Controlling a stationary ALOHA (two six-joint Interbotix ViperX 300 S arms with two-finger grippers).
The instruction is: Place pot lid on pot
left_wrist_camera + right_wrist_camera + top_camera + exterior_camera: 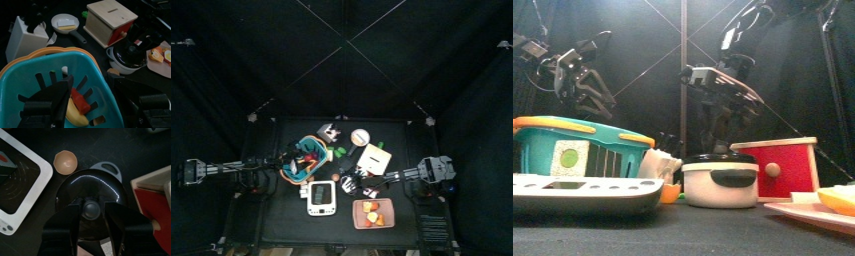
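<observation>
The white pot (719, 187) stands near the table's centre, and the glossy black pot lid (90, 187) rests on it (722, 161). My right gripper (91, 210) comes straight down over the lid, its jaws open with one on each side of the round knob (91, 209). In the top view this gripper (352, 184) covers the pot. My left gripper (100, 107) hangs open over the teal basket (40, 75) at the left, away from the pot (127, 59).
A red-and-wood box (780, 166) stands close to the pot's right, a white scale (573, 192) to its left. A plate with orange food (372, 213) sits at the front. A brown half-shell (65, 161) lies near the pot. A white knife block (27, 37) stands behind the basket.
</observation>
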